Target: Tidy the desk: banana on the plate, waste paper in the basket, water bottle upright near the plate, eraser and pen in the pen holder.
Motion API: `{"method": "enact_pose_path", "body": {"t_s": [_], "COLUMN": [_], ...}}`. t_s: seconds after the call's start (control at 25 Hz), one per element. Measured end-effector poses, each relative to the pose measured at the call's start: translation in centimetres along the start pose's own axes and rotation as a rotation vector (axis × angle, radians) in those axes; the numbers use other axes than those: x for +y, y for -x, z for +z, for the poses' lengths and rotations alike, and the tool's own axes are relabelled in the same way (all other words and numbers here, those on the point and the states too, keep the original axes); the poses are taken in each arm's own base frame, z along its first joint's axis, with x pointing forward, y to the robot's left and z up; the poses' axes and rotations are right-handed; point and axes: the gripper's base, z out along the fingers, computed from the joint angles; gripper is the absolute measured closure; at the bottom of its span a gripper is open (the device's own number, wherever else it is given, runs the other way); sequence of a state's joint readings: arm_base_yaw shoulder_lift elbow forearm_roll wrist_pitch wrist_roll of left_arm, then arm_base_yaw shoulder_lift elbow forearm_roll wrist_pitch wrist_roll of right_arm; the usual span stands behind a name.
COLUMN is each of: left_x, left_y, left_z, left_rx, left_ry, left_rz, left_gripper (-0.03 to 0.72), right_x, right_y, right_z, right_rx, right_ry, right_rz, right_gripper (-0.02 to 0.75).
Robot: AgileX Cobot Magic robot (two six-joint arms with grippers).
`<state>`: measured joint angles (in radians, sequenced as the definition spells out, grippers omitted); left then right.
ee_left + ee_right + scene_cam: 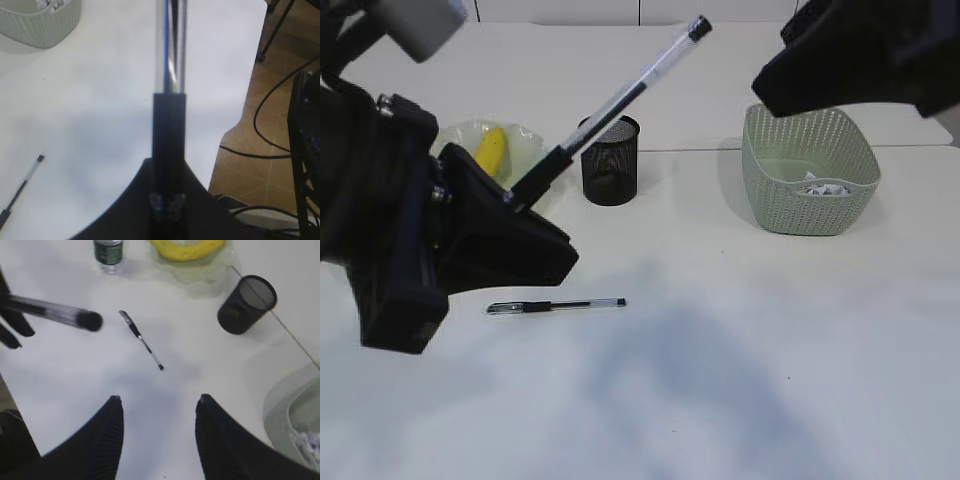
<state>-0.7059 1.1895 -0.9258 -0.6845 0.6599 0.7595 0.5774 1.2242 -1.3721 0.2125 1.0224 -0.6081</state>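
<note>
Two pens: my left jaws clamp one pen (pixel 620 100), the other pen (pixel 556 306) lies on the desk (pixel 740 350). Wide bare room mid-desk. My right jaws hang parted, holding nothing.

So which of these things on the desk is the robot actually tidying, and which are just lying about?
Part of the job:
- pen held in the left gripper
- second pen lying on the desk
- pen holder
- banana on the plate
- waste paper in the basket
- water bottle, upright

Just lying about:
- nothing on the desk; only cables on the floor
</note>
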Motion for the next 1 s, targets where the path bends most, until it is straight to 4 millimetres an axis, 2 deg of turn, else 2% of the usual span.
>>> {"method": "enact_pose_path", "body": {"t_s": [0.16, 0.2, 0.24, 0.4, 0.6, 0.72, 1.0], "left_x": [0.1, 0.1, 0.1, 0.3, 0.6, 0.7, 0.7], "left_y": [-0.5, -0.6, -0.8, -1.2, -1.5, -1.5, -1.6], "left_z": [0.0, 0.0, 0.0, 0.0, -0.1, -0.1, -0.3], "left_rx": [0.054, 0.069, 0.086, 0.129, 0.166, 0.178, 0.204], "left_ry": [0.008, 0.007, 0.010, 0.021, 0.047, 0.059, 0.054], "left_rz": [0.054, 0.065, 0.080, 0.122, 0.174, 0.195, 0.212], "left_gripper": [0.650, 0.650, 0.650, 0.650, 0.650, 0.650, 0.650], "right_x": [0.9, 0.9, 1.3, 2.0, 2.6, 3.2, 5.8], "right_y": [0.2, 0.2, 0.3, 0.6, 1.0, 1.1, 2.1], "right_z": [-0.1, -0.1, -0.2, -0.3, -0.1, 1.2, 5.7], "right_rx": [-0.039, -0.039, -0.060, -0.126, -0.193, -0.174, -0.064], "right_ry": [0.094, 0.094, 0.133, 0.196, 0.262, 0.318, 0.427], "right_rz": [-0.225, -0.225, -0.337, -0.529, -0.617, -0.648, -0.809], "right_gripper": [0.391, 0.391, 0.392, 0.393, 0.393, 0.393, 0.394]}}
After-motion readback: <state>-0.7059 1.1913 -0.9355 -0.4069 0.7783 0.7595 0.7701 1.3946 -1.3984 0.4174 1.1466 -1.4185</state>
